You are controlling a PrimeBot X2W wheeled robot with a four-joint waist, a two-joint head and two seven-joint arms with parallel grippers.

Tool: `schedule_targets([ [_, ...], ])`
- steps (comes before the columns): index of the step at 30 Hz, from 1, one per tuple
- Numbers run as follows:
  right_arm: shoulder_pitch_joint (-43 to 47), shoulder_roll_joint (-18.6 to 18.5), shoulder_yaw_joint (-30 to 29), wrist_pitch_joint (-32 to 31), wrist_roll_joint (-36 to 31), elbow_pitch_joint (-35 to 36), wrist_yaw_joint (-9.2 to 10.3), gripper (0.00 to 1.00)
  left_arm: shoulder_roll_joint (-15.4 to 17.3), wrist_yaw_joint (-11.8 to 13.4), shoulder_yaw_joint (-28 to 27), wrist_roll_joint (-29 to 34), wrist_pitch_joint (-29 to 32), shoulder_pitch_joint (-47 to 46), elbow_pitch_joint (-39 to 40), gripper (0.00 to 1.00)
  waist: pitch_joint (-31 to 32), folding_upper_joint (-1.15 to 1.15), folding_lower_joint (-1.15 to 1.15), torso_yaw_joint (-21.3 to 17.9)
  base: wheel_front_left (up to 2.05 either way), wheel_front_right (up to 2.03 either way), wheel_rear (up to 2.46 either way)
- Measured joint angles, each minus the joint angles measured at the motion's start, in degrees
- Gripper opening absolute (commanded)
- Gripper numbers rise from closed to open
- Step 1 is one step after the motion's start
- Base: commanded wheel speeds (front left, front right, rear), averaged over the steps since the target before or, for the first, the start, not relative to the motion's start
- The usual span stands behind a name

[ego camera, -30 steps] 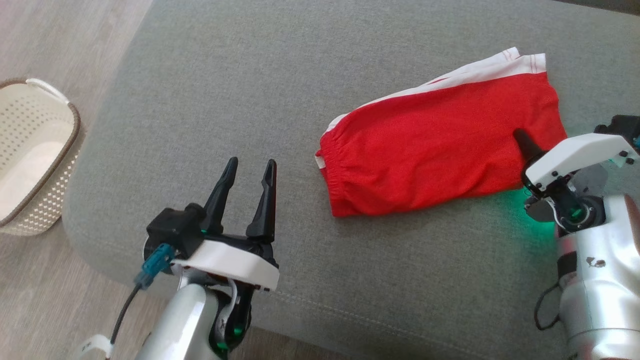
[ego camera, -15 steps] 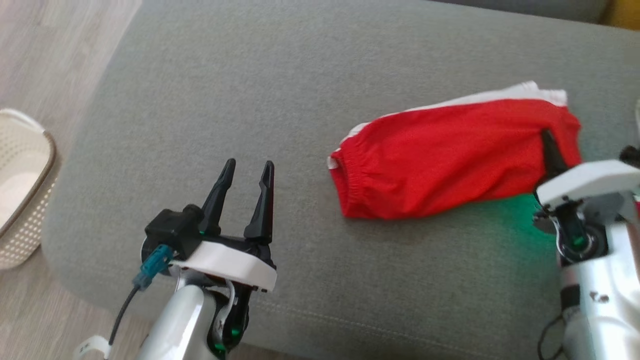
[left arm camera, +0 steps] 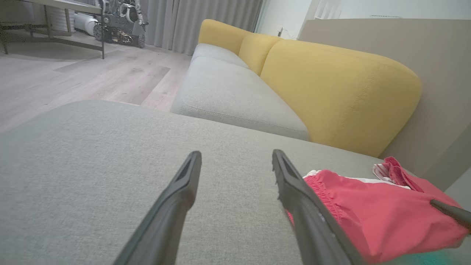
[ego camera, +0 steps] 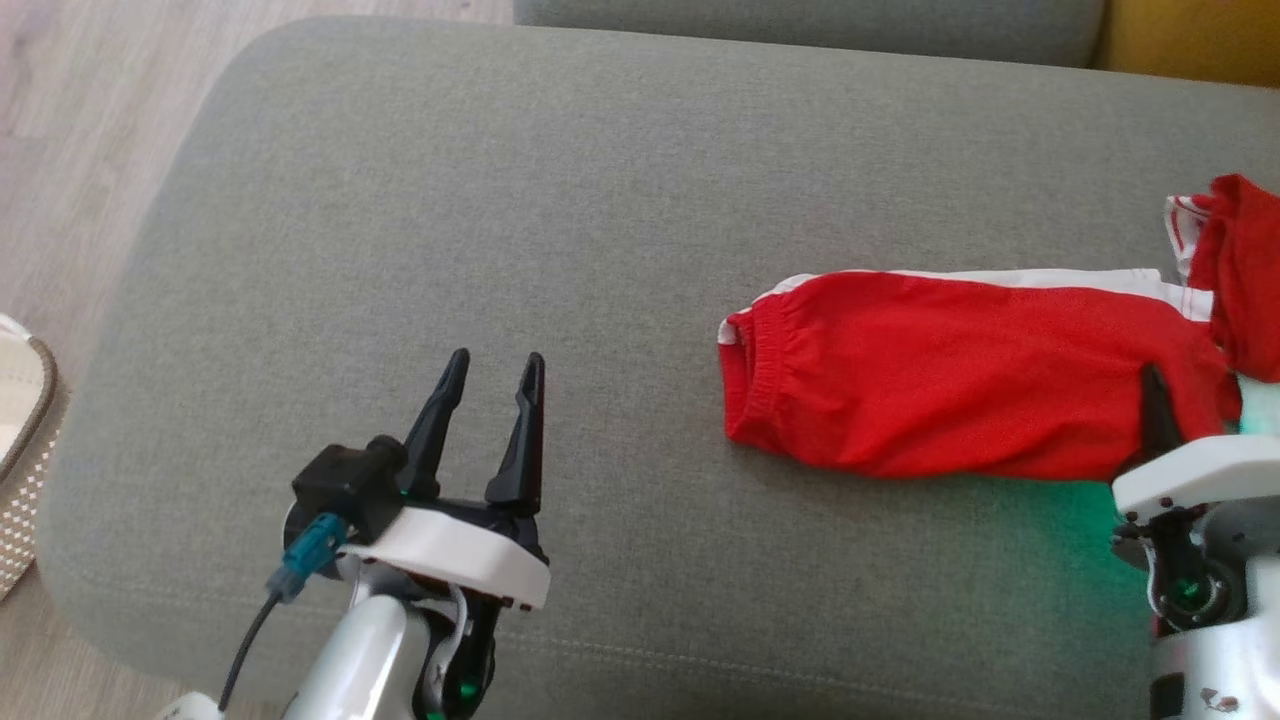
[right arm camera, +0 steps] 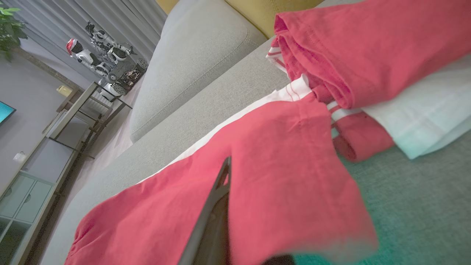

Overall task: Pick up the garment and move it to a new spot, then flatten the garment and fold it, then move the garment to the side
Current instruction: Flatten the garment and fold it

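Right gripper (ego camera: 1152,388): clamped on the hem end of the garment (ego camera: 950,385), with the top finger on the cloth and the lower finger hidden beneath. The garment lies on the cushion (ego camera: 500,200), its long axis running from this claw toward the left; the right arm is the nearer. Just beyond the claw: a stack of other clothes (ego camera: 1240,260). Left gripper (ego camera: 497,358): jaws apart, empty, well clear of the waistband (ego camera: 750,370). Farthest left: basket (ego camera: 22,500), contents not discernible.

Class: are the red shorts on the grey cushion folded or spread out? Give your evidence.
Folded: the shorts lie as one narrow strip, with the waistband doubled at one end.
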State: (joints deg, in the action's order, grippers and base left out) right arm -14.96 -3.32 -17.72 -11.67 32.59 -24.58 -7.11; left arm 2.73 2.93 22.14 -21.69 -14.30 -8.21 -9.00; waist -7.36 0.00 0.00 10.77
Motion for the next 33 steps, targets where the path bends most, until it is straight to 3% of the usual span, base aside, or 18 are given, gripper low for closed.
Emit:
schedule_targets([
  [5, 0.0, 0.5, 0.7, 0.1, -2.1, 0.1, 0.00, 0.00, 0.0, -0.4, 0.3, -0.1, 0.0, 0.0, 0.0, 1.00, 0.0, 0.00, 0.00, -0.7, 0.00, 0.00, 0.00],
  [14, -3.3, 0.5, 5.3, 6.4, -8.6, 0.5, 0.00, 0.00, 0.0, -0.4, 0.7, -0.1, 0.0, 0.0, -0.1, 1.00, 0.7, 0.00, 0.00, 0.6, 0.00, 0.00, 0.00],
  [19, -3.3, -0.7, 15.4, 9.0, -12.5, 2.3, 0.00, 0.00, 0.0, -0.4, 0.5, -0.1, 0.0, 0.0, -0.1, 1.00, 1.0, 0.00, 0.00, 1.6, 0.00, 0.00, 0.00],
  [23, -3.3, -4.1, 24.7, 10.2, -15.6, 2.4, 0.00, 0.00, 0.0, -0.4, 0.0, -0.1, 0.0, 0.0, -0.1, 1.00, 1.1, 0.00, 0.00, 2.2, 0.00, 0.00, 0.00],
  [33, -4.8, -9.0, 41.2, 11.5, -19.7, -2.7, 0.00, 0.00, 0.0, -0.4, 0.0, -0.3, 0.0, 0.0, -0.1, 1.00, 0.6, 0.00, 0.00, 3.1, 0.00, 0.00, 0.00],
])
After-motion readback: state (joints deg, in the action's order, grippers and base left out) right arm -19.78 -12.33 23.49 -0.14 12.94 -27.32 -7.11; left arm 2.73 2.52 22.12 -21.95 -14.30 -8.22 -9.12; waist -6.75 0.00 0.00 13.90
